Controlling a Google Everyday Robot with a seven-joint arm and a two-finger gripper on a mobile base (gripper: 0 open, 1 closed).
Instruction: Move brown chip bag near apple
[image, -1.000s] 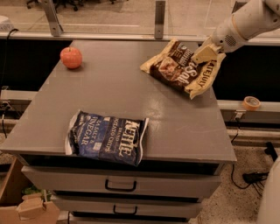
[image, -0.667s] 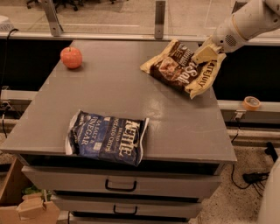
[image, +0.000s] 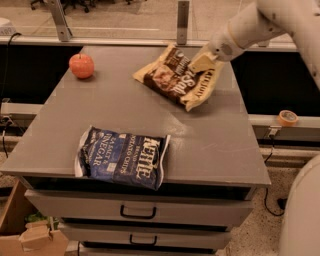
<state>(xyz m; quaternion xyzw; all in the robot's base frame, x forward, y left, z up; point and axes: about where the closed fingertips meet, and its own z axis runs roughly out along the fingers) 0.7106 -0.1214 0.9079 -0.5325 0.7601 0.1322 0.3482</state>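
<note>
In your camera view, a grey cabinet top (image: 150, 107) fills the middle, with a tape roll (image: 288, 117) on the ledge at the right. Its front drawers (image: 137, 212) are closed, so you cannot see inside. The gripper (image: 201, 63) is at the far right, pinched on the upper edge of the brown chip bag (image: 167, 80). The bag is well apart from the apple (image: 81, 65) at the far-left corner. A blue Kettle bag (image: 122, 157) lies at the near edge.

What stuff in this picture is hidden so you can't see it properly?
- Camera view: some lettering on the brown chip bag, covered by the gripper clamped on its right end, at the table's far right.
- The arm's upper part, cut off by the top edge.
- The drawers' contents, behind their fronts.
</note>
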